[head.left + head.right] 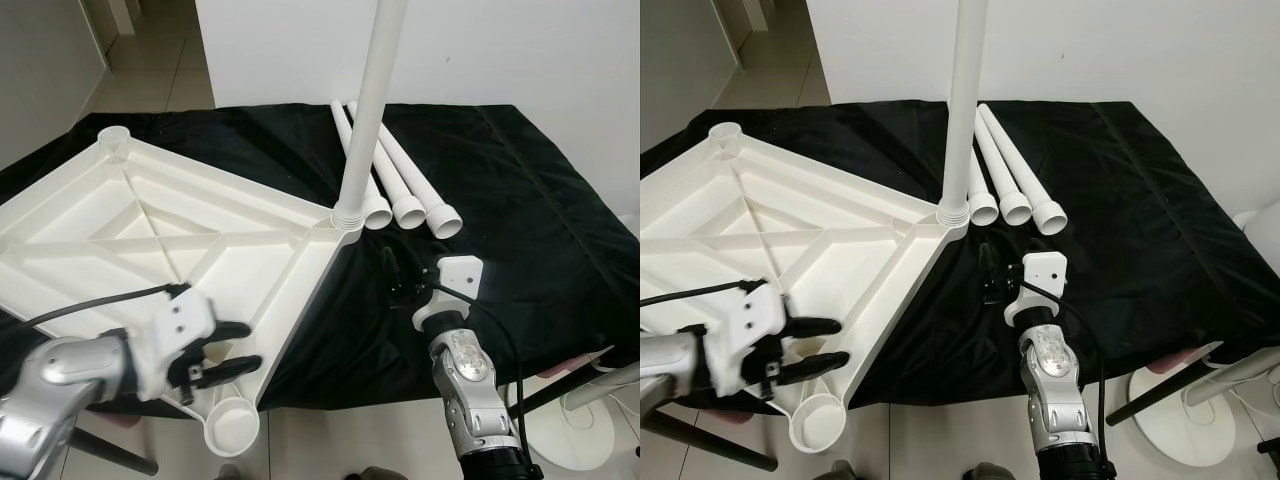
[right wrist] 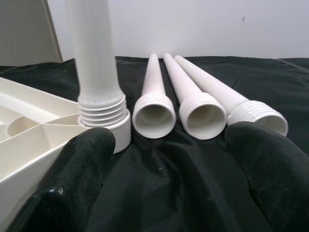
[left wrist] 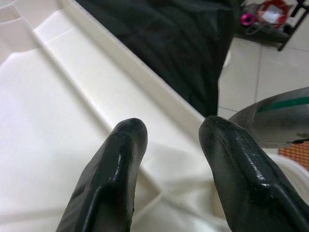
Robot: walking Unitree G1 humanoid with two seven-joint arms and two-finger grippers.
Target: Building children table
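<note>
A white plastic tabletop (image 1: 150,230) lies underside up on a black cloth (image 1: 520,200). One white leg (image 1: 368,110) stands upright, screwed into the tabletop's far right corner socket (image 1: 345,217). Three loose legs (image 1: 408,185) lie side by side on the cloth, threaded ends toward me. My left gripper (image 1: 248,347) is open over the tabletop's near corner, just above the empty socket (image 1: 232,425); its fingers (image 3: 120,159) hover over a rib. My right gripper (image 2: 171,145) rests low on the cloth, open, facing the loose legs' (image 2: 202,113) mouths and the upright leg's base (image 2: 104,113).
The cloth-covered table ends close in front of me, with tiled floor (image 1: 330,440) below. A white wall (image 1: 520,50) stands behind the table. A white round stand base (image 1: 575,425) and dark bars sit on the floor at the right.
</note>
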